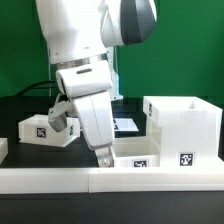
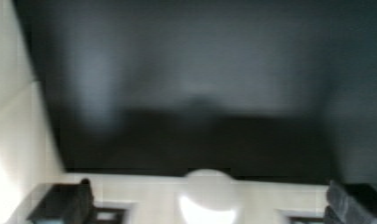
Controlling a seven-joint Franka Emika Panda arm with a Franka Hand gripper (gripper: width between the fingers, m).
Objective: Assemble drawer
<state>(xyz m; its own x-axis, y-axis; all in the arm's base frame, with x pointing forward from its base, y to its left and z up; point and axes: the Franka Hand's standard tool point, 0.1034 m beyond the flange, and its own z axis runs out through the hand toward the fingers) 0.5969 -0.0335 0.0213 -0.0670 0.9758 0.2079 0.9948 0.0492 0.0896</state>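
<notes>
The tall open white box [image 1: 182, 125], the drawer's outer shell, stands on the black table [image 1: 20, 105] and serves as the landmark here. A low white tray [image 1: 135, 155], probably the drawer itself, sits right against its side towards the exterior view's left, seemingly touching it. Beyond the arm, well apart from the box, lies a small white part [image 1: 45, 128] carrying a tag. A long white rail [image 1: 60, 180] runs along the table edge in front of the box and tray. The gripper [image 1: 105, 157] hangs low on the far side of the tray from the box, its tip close to the tray's outer corner. In the wrist view the gripper [image 2: 206, 207] has its two dark fingers [image 2: 64, 203] set wide apart, with nothing clamped. A pale rounded shape [image 2: 206, 190] sits in the gap and touches neither finger, and it is too blurred to name. The arm appears to be pushing the tray towards the box, with no grasp needed. The next move probably calls for keeping the fingers open and pushing the tray further right, into the box. The tray needs to stay squared with the box's opening as it slides in, because a skewed push could jam it against the box's wall.
</notes>
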